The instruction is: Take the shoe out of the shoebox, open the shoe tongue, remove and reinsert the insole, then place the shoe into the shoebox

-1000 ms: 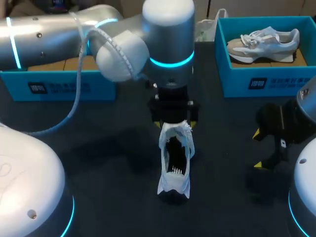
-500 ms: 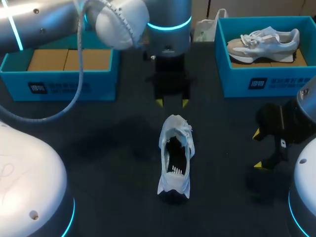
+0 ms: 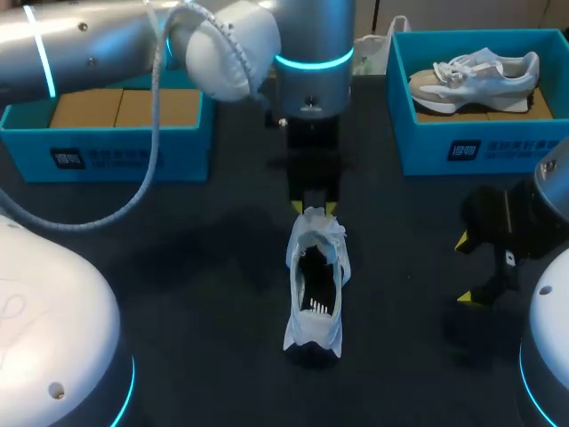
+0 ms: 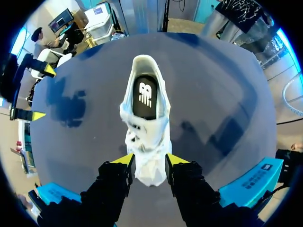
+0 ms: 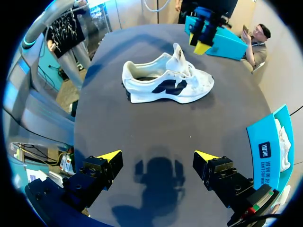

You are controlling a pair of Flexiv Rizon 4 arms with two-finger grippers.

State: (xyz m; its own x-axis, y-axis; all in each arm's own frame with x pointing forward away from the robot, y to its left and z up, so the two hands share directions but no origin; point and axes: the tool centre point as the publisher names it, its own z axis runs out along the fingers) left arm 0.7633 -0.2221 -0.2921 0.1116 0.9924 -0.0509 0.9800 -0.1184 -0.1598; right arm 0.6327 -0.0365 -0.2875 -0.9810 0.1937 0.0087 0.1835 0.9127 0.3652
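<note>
Closest to the robot, the right arm's fingers (image 5: pixel 108 157) hang spread wide over the bare dark desk (image 3: pixel 178 267), pinching nothing. They sit well to the side of the work, which I judge a waiting pose that leaves room while staying ready to steady the shoe.

Further out, mid-desk, the white low-top sneaker (image 3: pixel 316 294) stands on its sole, out of any box, with its heel toward the robot and its toe pointing away. Its collar gapes, so the black insole (image 4: pixel 143 112) shows inside, seemingly lying flat. The white padded tongue (image 5: pixel 179 53) stands up over the laces.

Just past it, the left arm's fingers (image 4: pixel 122 161) point down at the toe end, parted to a narrow gap with the toe seen between them. The right wrist view puts their tips up near the tongue's top rather than on the shoe, so I take them as gripping nothing. They are probably lined up along the shoe to pinch the tongue and draw it forward.

At the far edge, the open teal cardboard shoebox (image 3: pixel 116 156) on the left shows only a brown floor, likely awaiting this sneaker. A second teal shoebox (image 3: pixel 397 107) on the right holds a grey-and-white sneaker (image 3: pixel 476 76).

As for print, a white logo sits on the insole's heel and a dark emblem marks the sneaker's side. Each box front carries a dark label with pale characters I cannot make out reliably.
</note>
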